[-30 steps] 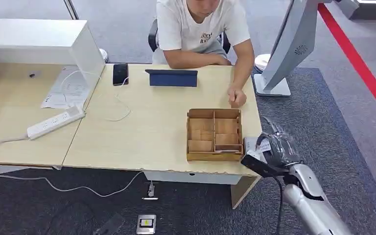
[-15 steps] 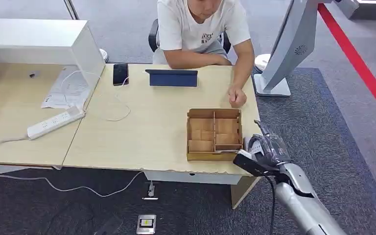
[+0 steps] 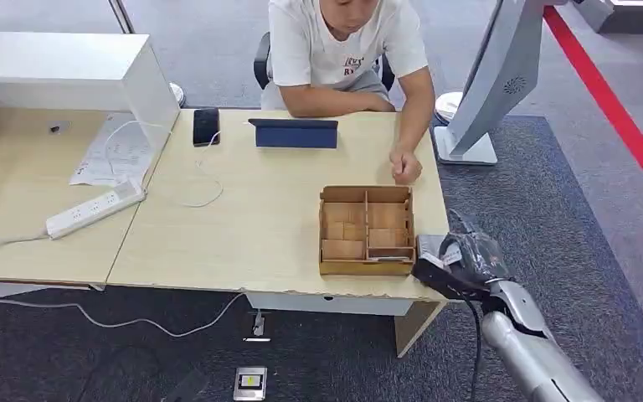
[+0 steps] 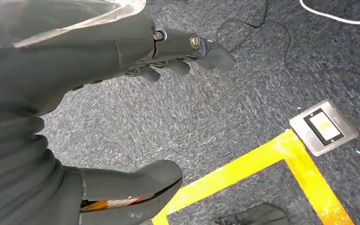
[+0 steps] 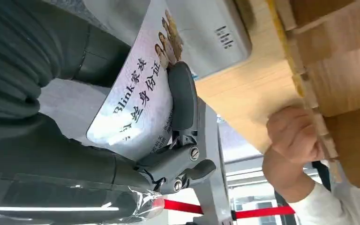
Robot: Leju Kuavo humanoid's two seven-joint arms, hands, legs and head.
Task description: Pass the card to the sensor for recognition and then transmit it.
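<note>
The card [image 5: 136, 108], white with printed characters and small portraits, is pinched in the right hand [image 3: 467, 258] at the desk's [image 3: 243, 226] near right corner, just above the grey sensor [image 5: 206, 33] lying there. A wooden divided tray [image 3: 367, 229] sits beside the sensor. A person's fist [image 3: 405, 167] rests near the right edge. The left hand [image 4: 122, 108] hangs over carpet, fingers apart, holding nothing.

Head view: looked forward and down from high, wide, over desk [image 3: 243, 226] and carpet. Left wrist view: close behind left hand [image 4: 122, 61], faced down at carpet; floor plate [image 4: 324, 127] shared with head view [image 3: 250, 383]. Right wrist view: turned, very close behind right hand [image 5: 168, 140]; shared wooden tray [image 5: 337, 70], desk edge, person's fist [image 5: 293, 136] with head view.
</note>
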